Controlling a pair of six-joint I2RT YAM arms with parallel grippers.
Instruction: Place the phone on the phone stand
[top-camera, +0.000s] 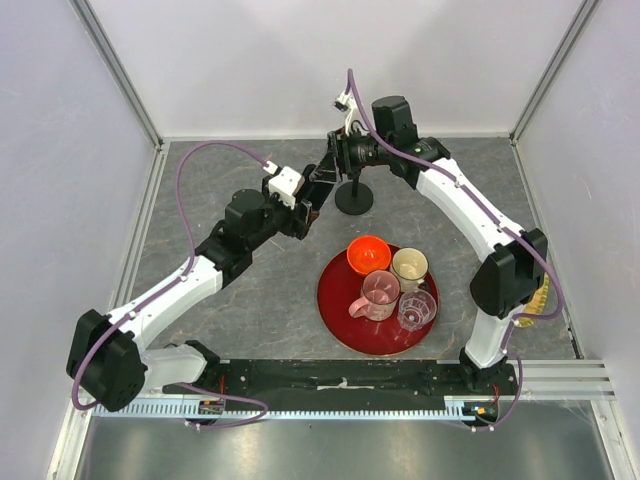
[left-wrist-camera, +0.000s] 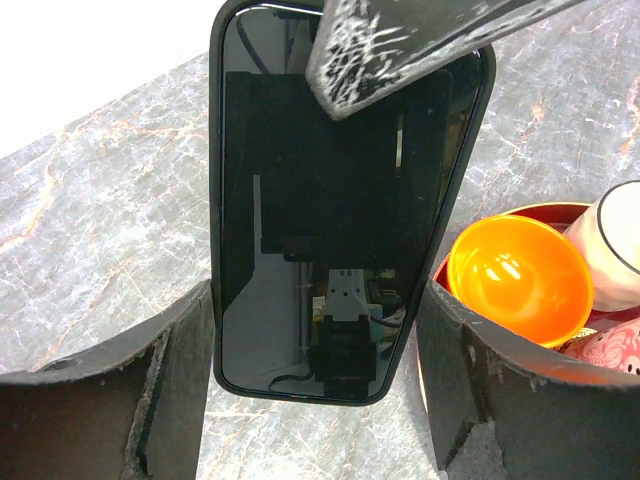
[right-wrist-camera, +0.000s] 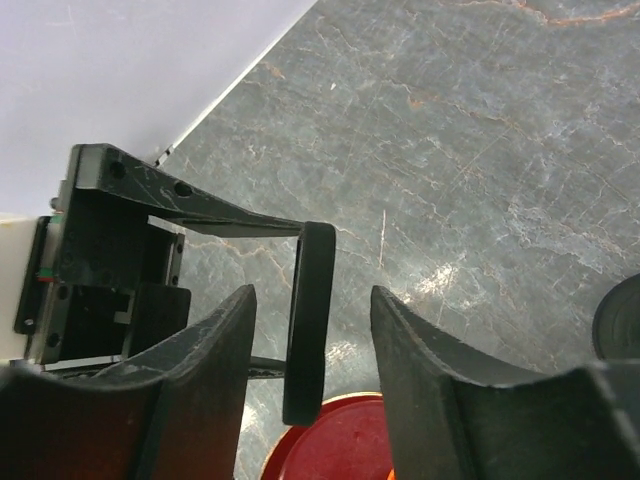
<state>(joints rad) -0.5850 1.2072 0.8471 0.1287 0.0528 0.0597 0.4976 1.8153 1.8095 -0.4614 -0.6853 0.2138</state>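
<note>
The phone (left-wrist-camera: 330, 250), black and glossy, hangs above the table between my two grippers. My left gripper (left-wrist-camera: 315, 300) is shut on its long edges near one end. In the right wrist view I see the phone (right-wrist-camera: 308, 320) edge-on between the jaws of my right gripper (right-wrist-camera: 315, 295). Those jaws are open, with a gap on each side of it. One right fingertip (left-wrist-camera: 400, 50) lies across the phone's far end in the left wrist view. From above, the grippers meet at the phone (top-camera: 322, 183), just left of the phone stand (top-camera: 353, 196), which stands upright with nothing on it.
A red tray (top-camera: 340, 310) lies near the middle front, holding an orange bowl (top-camera: 368, 253), a cream cup (top-camera: 409, 267), a pink cup (top-camera: 380, 290) and a clear cup (top-camera: 417, 308). White walls enclose the table on three sides.
</note>
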